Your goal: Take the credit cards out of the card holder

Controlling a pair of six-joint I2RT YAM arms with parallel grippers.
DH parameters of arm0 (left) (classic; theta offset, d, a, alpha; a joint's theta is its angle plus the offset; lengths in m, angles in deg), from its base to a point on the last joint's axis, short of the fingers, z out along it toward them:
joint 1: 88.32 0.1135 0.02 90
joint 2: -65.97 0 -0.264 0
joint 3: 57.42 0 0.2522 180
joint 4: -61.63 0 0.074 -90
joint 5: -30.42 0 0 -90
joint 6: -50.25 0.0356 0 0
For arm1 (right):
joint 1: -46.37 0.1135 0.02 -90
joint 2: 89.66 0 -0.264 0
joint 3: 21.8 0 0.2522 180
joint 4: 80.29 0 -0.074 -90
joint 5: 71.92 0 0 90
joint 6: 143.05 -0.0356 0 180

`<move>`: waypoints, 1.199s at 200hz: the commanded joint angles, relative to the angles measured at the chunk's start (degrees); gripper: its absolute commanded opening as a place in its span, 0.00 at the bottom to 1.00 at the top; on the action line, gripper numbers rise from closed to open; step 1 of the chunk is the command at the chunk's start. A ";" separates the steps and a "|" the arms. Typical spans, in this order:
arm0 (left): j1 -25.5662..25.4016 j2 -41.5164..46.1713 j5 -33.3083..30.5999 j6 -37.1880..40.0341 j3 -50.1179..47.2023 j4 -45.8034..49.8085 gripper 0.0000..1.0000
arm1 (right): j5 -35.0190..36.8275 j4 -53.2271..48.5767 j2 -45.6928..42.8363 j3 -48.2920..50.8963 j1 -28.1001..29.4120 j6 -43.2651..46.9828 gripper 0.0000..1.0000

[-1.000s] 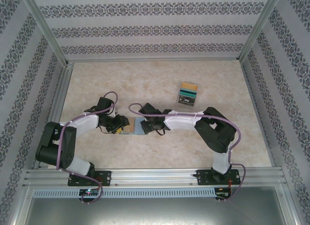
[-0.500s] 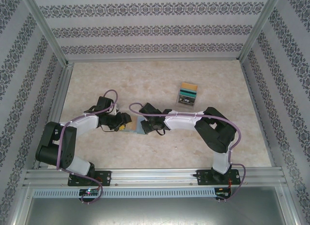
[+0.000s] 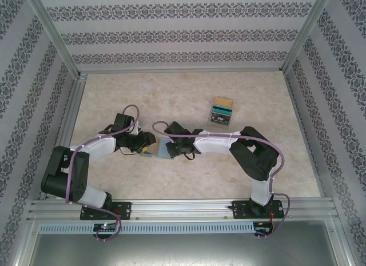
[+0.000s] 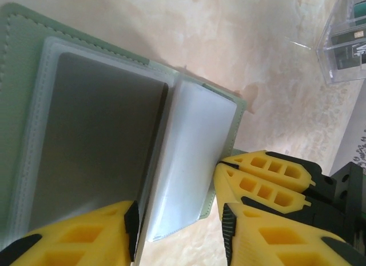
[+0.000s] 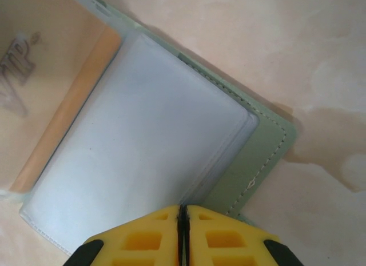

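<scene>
Top: card holder (image 3: 161, 147) open at table centre, between left gripper (image 3: 148, 146) and right gripper (image 3: 172, 151). Clear box (image 3: 221, 111) of cards well apart, right of centre.
Left wrist: jaws apart, astride a clear sleeve leaf (image 4: 191, 157). Grey card (image 4: 97, 140) in the next sleeve.
Right wrist: fingers pressed together at holder edge, pinch unclear. Faint "VIP" on peach card (image 5: 51, 48).

Lab-style robot cell: aluminium frame (image 3: 183, 206), wallpapered panels (image 3: 183, 31), marble-look tabletop (image 3: 171, 94).

Black-and-white arms (image 3: 214, 141) with purple cables (image 3: 132, 110), yellow claw fingers (image 4: 86, 240).
</scene>
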 commanded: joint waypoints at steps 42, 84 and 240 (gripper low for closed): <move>-0.23 1.39 -2.62 0.80 -0.22 1.64 0.40 | 0.12 -1.30 0.01 0.65 -0.97 -0.69 0.14; -0.39 3.32 -5.71 0.60 0.06 3.13 0.41 | -0.23 -1.11 0.11 0.43 -1.03 -1.06 0.14; -0.43 -0.20 0.18 -1.13 -0.86 -3.66 0.40 | -0.78 -1.26 0.90 -0.19 -0.45 -1.52 0.14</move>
